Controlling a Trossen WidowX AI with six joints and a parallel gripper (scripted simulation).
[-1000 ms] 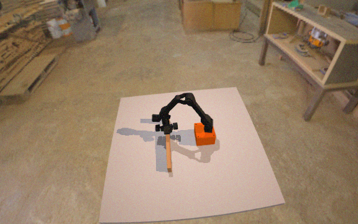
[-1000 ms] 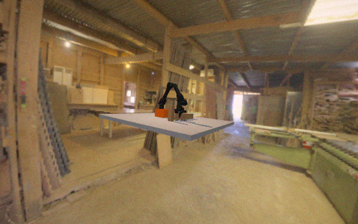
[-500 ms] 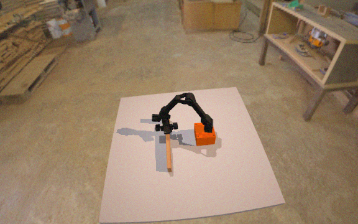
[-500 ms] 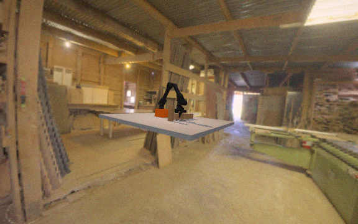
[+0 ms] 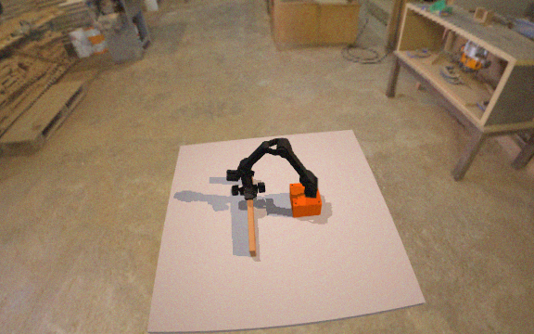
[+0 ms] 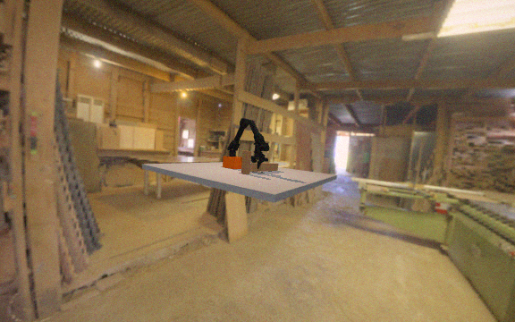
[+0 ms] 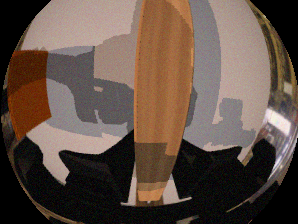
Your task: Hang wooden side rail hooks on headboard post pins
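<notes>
Workshop clutter surrounds the scene: stacked lumber, a wooden workbench (image 5: 503, 70) and a dusty concrete floor (image 5: 267, 83), with a pale square table top (image 5: 341, 278) in the middle. On that surface stands the black arm (image 5: 290, 155), rising from an orange base block (image 5: 305, 204) and arching over to point its gripper (image 5: 248, 194) downward. The gripper is clamped on the wooden side rail (image 5: 251, 229), gripping it near one end. From the clamp the rail runs straight away toward the table's near edge in the top view, and its far end lies on the table. In the wrist view the rail (image 7: 160, 96) stretches out ahead of the fingers along the centre of the picture, over grey shadows on the table, with the orange base off to one side. From the exterior view, the headboard post (image 6: 246, 162) stands upright just beside the gripper. Whether the rail's hooks touch the post's pins cannot be told; they are too small to make out.
</notes>
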